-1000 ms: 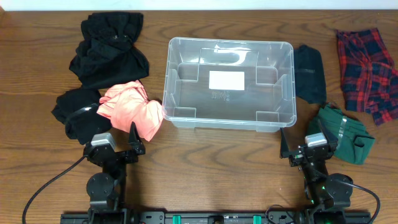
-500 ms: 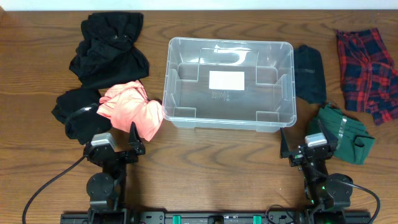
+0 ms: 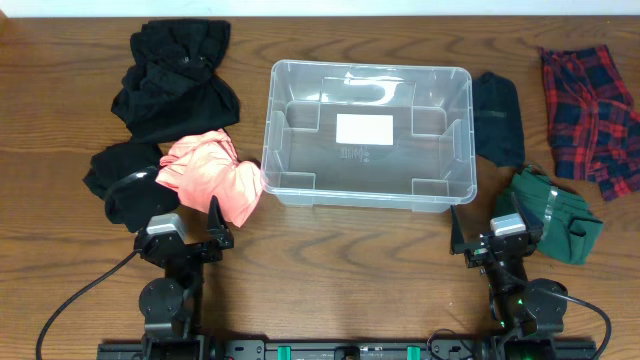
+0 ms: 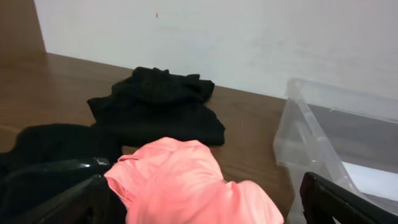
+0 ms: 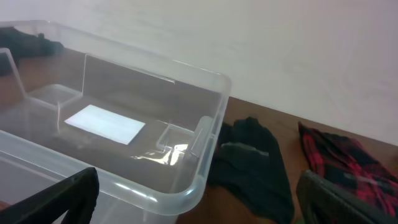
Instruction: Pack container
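- The container (image 3: 370, 67) is set upright at the upper centre of the table (image 3: 340, 260).
- A pink cloth (image 3: 210, 175) is laid just left of it, a black cloth (image 3: 497, 118) just right.
- The left gripper (image 4: 199, 180) and the right gripper (image 5: 198, 174) are held spread, near the lower edge.

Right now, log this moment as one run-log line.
container: empty | left gripper: open, facing pink garment | right gripper: open, facing container | packed: nothing yet
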